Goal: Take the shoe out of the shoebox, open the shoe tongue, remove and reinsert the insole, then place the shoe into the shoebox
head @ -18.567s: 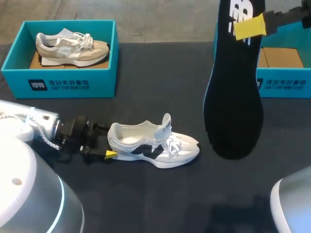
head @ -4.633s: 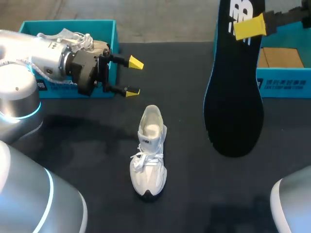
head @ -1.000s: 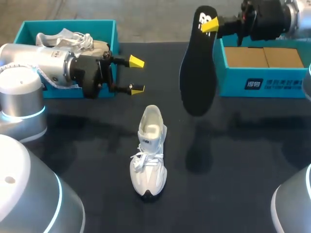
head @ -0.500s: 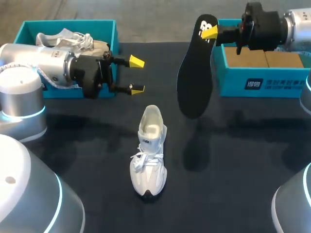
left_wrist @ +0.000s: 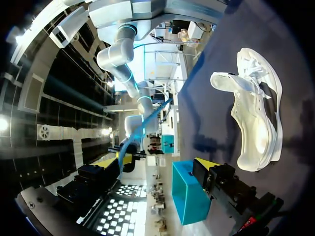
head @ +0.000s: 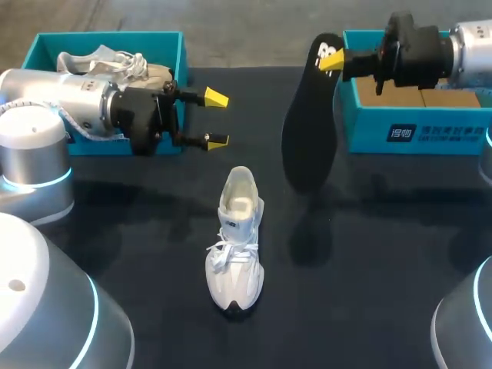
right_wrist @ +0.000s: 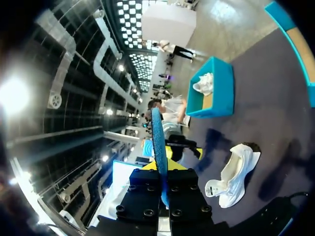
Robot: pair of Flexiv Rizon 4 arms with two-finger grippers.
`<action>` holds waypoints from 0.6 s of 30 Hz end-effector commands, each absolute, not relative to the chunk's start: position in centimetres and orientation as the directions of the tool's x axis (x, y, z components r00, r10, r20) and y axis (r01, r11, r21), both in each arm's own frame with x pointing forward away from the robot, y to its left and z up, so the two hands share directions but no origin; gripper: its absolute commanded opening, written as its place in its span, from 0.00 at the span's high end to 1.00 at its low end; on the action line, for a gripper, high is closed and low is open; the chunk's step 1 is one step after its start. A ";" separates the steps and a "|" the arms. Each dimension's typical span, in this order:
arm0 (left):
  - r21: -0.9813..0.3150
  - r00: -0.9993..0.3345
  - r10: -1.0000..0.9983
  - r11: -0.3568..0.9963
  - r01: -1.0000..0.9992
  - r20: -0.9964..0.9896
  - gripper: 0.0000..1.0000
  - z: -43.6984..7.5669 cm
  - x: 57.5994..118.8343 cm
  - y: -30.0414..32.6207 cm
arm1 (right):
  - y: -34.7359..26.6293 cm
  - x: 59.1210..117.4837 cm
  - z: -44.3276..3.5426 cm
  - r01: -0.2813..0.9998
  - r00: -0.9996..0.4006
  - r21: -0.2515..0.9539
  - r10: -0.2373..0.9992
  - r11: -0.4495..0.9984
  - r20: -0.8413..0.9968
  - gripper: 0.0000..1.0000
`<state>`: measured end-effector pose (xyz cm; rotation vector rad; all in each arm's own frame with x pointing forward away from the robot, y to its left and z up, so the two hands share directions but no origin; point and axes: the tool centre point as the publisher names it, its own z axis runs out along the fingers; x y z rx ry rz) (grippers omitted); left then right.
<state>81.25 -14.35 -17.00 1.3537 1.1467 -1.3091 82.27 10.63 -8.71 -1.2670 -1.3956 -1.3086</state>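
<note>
A white shoe (head: 237, 246) stands upright in the middle of the table, toe toward the near edge, its mouth wide and no insole visible inside. My right gripper (head: 334, 60) is shut on the heel end of the black insole (head: 309, 131), which hangs above the table to the right of the shoe and beyond it. In the right wrist view the insole (right_wrist: 157, 142) shows edge-on between the fingers, with the shoe (right_wrist: 237, 173) below. My left gripper (head: 217, 119) hangs open and empty above the table beyond the shoe. In its own view the shoe (left_wrist: 257, 112) lies to the right.
A teal shoebox (head: 415, 134) with brown cardboard inside stands at the back right, just behind my right gripper. A second teal shoebox (head: 38, 48) at the back left holds a beige shoe (head: 115, 65). My left arm lies in front of that box.
My right arm has brought the insole down a long way and swung its wrist to the right. The left arm has risen, and the white shoe, which lay on its side, now stands upright.
</note>
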 end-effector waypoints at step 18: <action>0.005 0.010 0.029 -0.159 0.987 -1.000 0.00 -17.1 81.2 -14.4 | 15.9 87.5 -10.7 0.994 0.102 -0.109 0.190 0.030 0.976 1.00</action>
